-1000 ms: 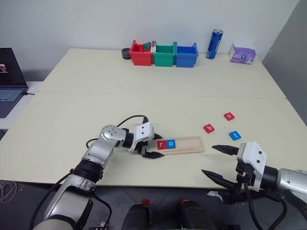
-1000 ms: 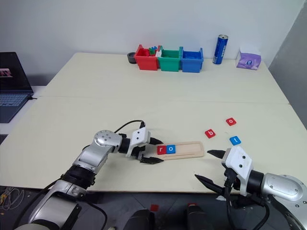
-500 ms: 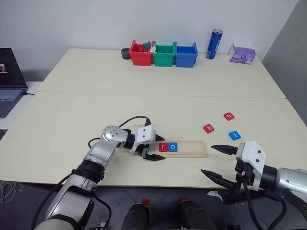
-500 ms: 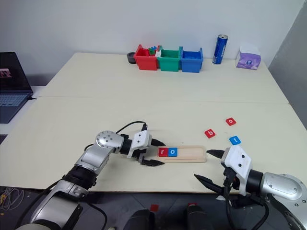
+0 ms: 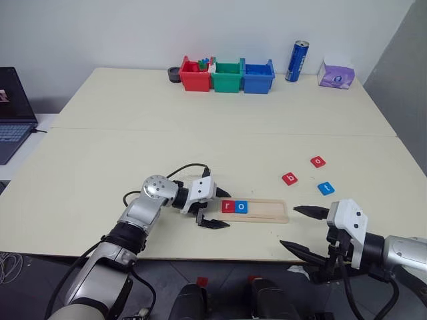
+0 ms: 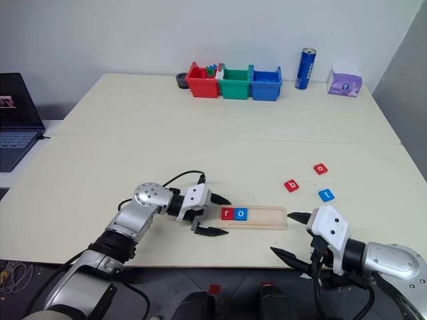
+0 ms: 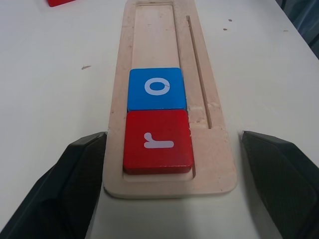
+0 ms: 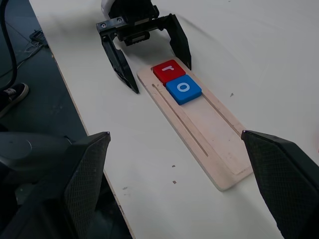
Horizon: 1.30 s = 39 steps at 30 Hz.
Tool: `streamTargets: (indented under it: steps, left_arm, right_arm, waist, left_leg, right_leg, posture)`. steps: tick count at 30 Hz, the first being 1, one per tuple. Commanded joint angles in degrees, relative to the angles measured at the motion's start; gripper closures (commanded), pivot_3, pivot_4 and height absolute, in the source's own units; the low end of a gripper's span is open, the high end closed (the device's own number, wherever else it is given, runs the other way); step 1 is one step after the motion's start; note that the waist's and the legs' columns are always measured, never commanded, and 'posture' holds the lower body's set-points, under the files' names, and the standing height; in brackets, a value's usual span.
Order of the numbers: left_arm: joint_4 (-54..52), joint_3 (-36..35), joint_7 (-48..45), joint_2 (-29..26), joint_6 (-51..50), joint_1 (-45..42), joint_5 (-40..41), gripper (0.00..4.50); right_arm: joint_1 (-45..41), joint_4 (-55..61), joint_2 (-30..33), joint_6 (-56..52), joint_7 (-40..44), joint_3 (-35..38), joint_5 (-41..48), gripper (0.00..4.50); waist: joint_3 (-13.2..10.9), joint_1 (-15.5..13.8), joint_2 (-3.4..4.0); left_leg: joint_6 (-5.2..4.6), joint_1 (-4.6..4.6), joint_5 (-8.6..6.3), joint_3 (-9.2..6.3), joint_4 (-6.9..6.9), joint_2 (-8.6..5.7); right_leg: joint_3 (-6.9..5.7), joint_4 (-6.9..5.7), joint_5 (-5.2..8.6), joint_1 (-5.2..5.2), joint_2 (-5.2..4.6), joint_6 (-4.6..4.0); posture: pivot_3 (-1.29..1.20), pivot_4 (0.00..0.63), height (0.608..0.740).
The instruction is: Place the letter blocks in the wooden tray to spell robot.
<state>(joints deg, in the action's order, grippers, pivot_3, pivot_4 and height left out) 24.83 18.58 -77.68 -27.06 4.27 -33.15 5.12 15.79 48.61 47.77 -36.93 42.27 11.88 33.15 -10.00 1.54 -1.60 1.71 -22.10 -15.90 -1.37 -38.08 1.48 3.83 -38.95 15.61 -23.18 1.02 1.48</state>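
At the table's [image 5: 133, 153] far edge, toward twelve o'clock, we see three plastic bins in a row — the red bin [image 5: 195, 76], the green bin [image 5: 228, 75] and the blue bin [image 5: 259, 75], touching. A dark round object [image 5: 175, 73] sits just beside the red one. Toward one o'clock stands a blue can [image 5: 297, 61], upright, then a purple tissue pack [image 5: 337, 74]. At nine o'clock — an open laptop [image 5: 13, 110].
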Motion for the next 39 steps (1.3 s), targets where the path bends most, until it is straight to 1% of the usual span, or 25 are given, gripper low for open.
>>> streamTargets:
  steps: [1, 5, 8, 12, 15, 20, 26, 32, 39]
  left_arm:
    - [0.56, -1.35, 0.32, 0.05, 1.8, -0.8, 0.5, 0.01]
    - [-0.46, -3.97, 0.64, -1.17, 1.33, -0.37, 2.48, 0.01]
    - [-3.19, -5.78, 0.53, -3.31, -0.44, 0.78, 3.85, 0.01]
    - [-8.59, -9.74, 0.26, -6.66, -5.03, 3.29, 7.91, 0.01]
    - [-11.52, -11.94, 0.45, -8.56, -7.81, 5.46, 10.2, 0.01]
    - [-15.16, -14.05, 0.85, -10.86, -10.64, 9.31, 12.21, 0.01]
    - [-17.7, -13.7, -1.35, -13.04, -10.38, 12.06, 12.58, 0.01]
    - [-19.17, -14.24, -1.8, -13.56, -11.54, 12.34, 13.97, 0.01]
    - [-19.83, -14.71, -1.61, -13.66, -10.59, 13.88, 14.12, 0.01]
  right_arm:
    - [-0.02, 1.09, 0.92, -0.67, 0.29, 1.0, 0.85, 0.0]
    - [-0.34, 0.82, 1.19, -2.33, 0.15, 3.17, 2.5, 0.0]
    - [-0.83, 0.3, 0.88, -3.15, -0.71, 4.81, 3.1, 0.0]
    - [-2.96, -1.54, -1.85, -4.65, -4.11, 5.84, 4.63, 0.0]
    - [-6.15, -3.62, -4.09, -6.4, -7.97, 3.56, 3.92, 0.0]
    - [-16.74, -11.86, -9.81, -7.56, -17.81, -5.28, -4.45, 0.0]
    - [-27.3, -24.52, -13.87, -8.17, -20.85, -13.51, -11.6, 0.0]
    - [-33.48, -34.4, -17.17, -7.5, -21.17, -14.79, -14.67, 0.0]
    - [-35.49, -40.6, -19.19, -7.98, -20.62, -14.36, -16.61, 0.0]
  waist:
    - [0.0, 0.0, 0.0]
    - [0.0, 0.0, -0.01]
    - [-0.01, 0.02, -0.01]
    - [-0.02, 0.18, -0.02]
    - [-0.01, 0.19, -0.02]
    - [-0.02, 0.35, -0.01]
    - [-0.03, 0.27, 0.0]
    - [-0.03, 0.17, -0.01]
    - [-0.03, 0.3, 0.0]
  left_leg:
    - [0.0, 0.0, 0.0, 0.0, 0.0, 0.0]
    - [0.0, 0.0, 0.0, 0.0, 0.0, 0.01]
    - [0.0, 0.0, 0.0, -0.01, 0.0, 0.02]
    - [0.0, 0.0, 0.0, -0.03, 0.01, 0.1]
    - [0.0, 0.01, 0.0, -0.02, 0.01, 0.12]
    - [0.0, 0.06, 0.0, -0.02, 0.01, 0.12]
    - [0.0, 0.01, 0.0, 0.03, 0.04, 0.12]
    - [0.0, -0.05, 0.0, 0.04, 0.03, 0.1]
    - [-0.01, -0.04, 0.0, 0.05, 0.06, 0.12]
  right_leg:
    - [0.0, 0.0, 0.0, 0.0, 0.0, 0.0]
    - [0.0, -0.01, 0.0, 0.0, 0.01, 0.0]
    - [0.0, -0.01, 0.0, 0.0, 0.01, 0.0]
    - [-0.01, -0.01, 0.0, -0.01, 0.01, 0.0]
    - [0.01, -0.03, 0.0, -0.02, -0.01, 0.0]
    - [0.1, -0.05, 0.0, -0.02, -0.01, -0.01]
    - [0.1, -0.04, -0.01, -0.1, -0.02, -0.04]
    - [0.06, -0.03, -0.08, -0.12, -0.04, -0.18]
    - [0.06, -0.04, -0.15, -0.14, -0.03, -0.3]
  posture:
    - [0.0, 0.15, 0.74]
    - [0.0, 0.15, 0.74]
    - [0.0, 0.15, 0.74]
    - [0.0, 0.15, 0.74]
    - [0.0, 0.15, 0.74]
    - [0.0, 0.15, 0.74]
    - [0.0, 0.15, 0.74]
    - [0.0, 0.15, 0.74]
    - [0.0, 0.15, 0.74]
